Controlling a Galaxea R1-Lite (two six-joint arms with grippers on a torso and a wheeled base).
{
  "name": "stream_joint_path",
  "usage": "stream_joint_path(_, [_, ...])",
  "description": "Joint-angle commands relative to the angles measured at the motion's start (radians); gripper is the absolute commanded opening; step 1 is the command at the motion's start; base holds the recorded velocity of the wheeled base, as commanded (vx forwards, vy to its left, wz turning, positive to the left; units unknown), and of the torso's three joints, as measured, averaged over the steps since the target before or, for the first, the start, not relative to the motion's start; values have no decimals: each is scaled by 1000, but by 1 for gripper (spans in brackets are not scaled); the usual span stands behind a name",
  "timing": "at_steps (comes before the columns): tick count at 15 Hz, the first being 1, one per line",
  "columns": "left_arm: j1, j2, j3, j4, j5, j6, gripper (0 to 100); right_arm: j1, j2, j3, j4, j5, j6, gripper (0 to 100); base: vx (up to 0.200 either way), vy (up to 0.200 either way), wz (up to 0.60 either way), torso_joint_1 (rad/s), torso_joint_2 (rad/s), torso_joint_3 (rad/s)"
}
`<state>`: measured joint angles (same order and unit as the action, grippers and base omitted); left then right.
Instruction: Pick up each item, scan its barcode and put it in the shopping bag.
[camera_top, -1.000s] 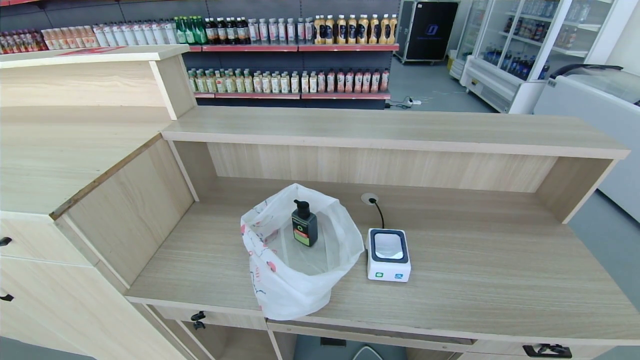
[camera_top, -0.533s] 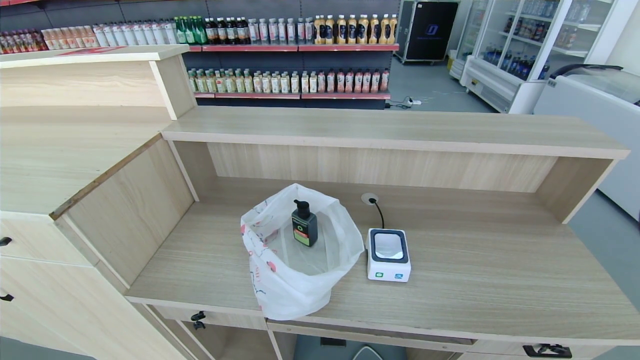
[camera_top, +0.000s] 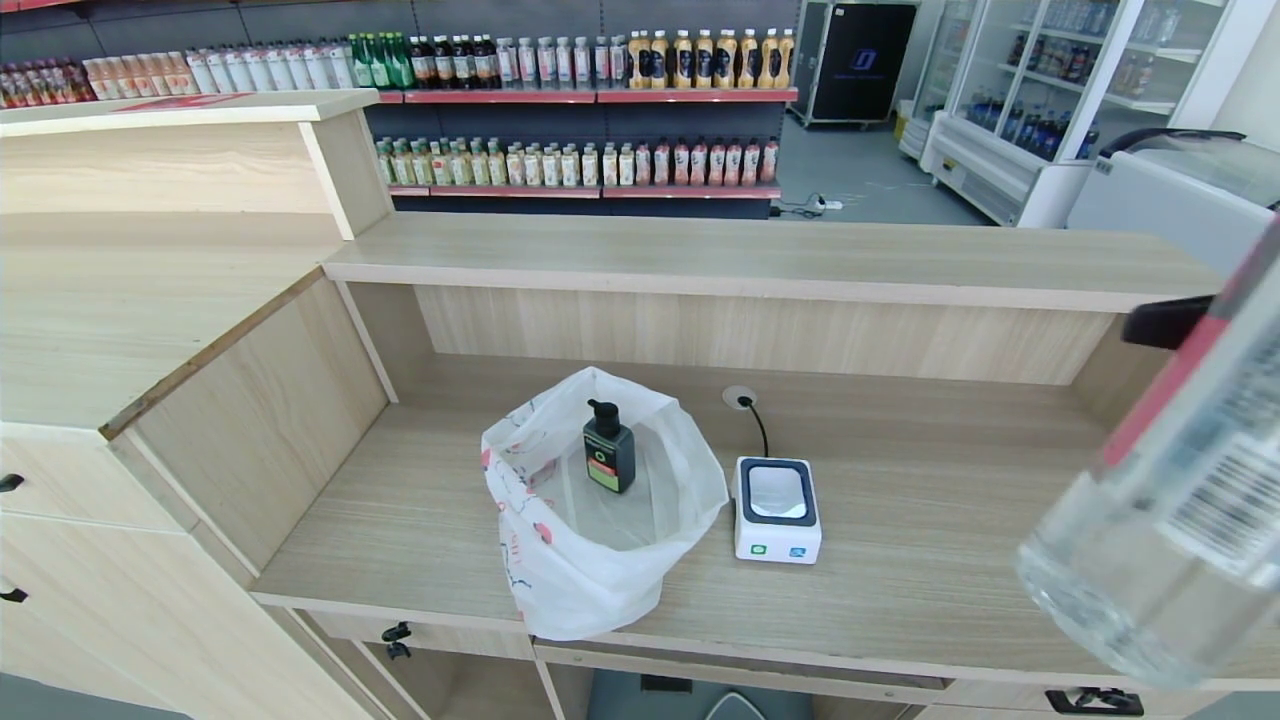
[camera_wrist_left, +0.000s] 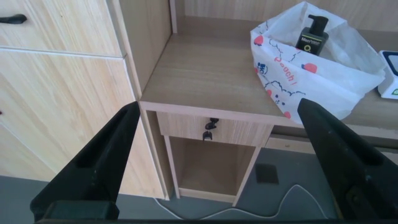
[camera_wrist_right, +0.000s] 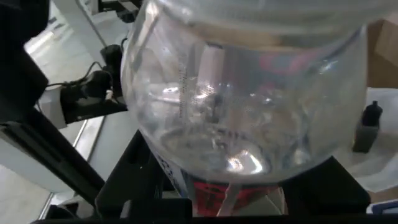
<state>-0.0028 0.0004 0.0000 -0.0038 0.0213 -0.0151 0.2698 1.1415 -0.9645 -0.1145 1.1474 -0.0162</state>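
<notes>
A clear bottle (camera_top: 1170, 480) now comes into the head view at 4 o'clock, where a second ago there was only the counter (camera_top: 950, 560). My right gripper (camera_wrist_right: 236, 183) pinches it by its sides, so I judge the pick is done and the scan is next. The scanner (camera_top: 778, 508) lies at 9 o'clock from the bottle with open counter between, and the shopping bag (camera_top: 560, 560), already holding a pump bottle (camera_top: 609, 450), stands just beside it at its 9 o'clock. My left gripper (camera_wrist_left: 217, 168) hangs with fingers spread, low before the counter's front edge, well apart from this path.
</notes>
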Motion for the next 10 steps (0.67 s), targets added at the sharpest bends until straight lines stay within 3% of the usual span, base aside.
stream_joint_path(1, [0,0,0,-1,0,0,100,-69,98,-25,73,-189,-166,0,0,0,0,0,0,0])
stream_joint_path(2, [0,0,0,-1,0,0,100,-80,119,-36,133,-311,-255,0,0,0,0,0,0,0])
stream_joint_path(5, [0,0,0,-1,0,0,100,-239,109,3,153,-370,-274,0,0,0,0,0,0,0])
stream_joint_path(8, [0,0,0,-1,0,0,100,-414,136,-2,245,-436,-536,0,0,0,0,0,0,0])
stream_joint_path(10, [0,0,0,-1,0,0,100,-494,150,-2,276,-440,-625,0,0,0,0,0,0,0])
